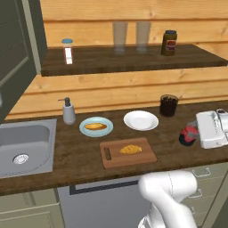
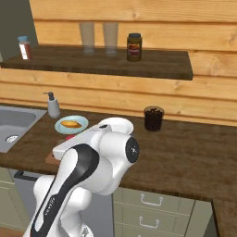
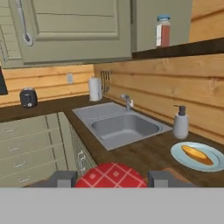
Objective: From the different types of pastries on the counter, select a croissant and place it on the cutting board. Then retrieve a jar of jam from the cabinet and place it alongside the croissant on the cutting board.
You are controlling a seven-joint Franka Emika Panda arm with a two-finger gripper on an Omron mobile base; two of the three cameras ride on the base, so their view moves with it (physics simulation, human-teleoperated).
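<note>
In the left base view, the croissant (image 1: 130, 149) lies on the flat red-brown wooden cutting board (image 1: 147, 158), near the front edge of the dark wood surface (image 1: 75, 153). The gripper (image 1: 192, 133) is near the right end of the surface, clamped on the jar of jam (image 1: 187, 139), a small round red jar. The long pastry (image 1: 95, 126) rests on a light blue plate (image 1: 83, 129) behind the board. In the right base view, the white arm hides most of the board; a corner (image 2: 50, 159) peeks out. In the hand view, the jar's red checked lid (image 3: 111, 175) sits between the two dark fingertips (image 3: 61, 178). I think the jar should go down slowly on a bare part of the board, beside the croissant but not on it, and stay upright.
</note>
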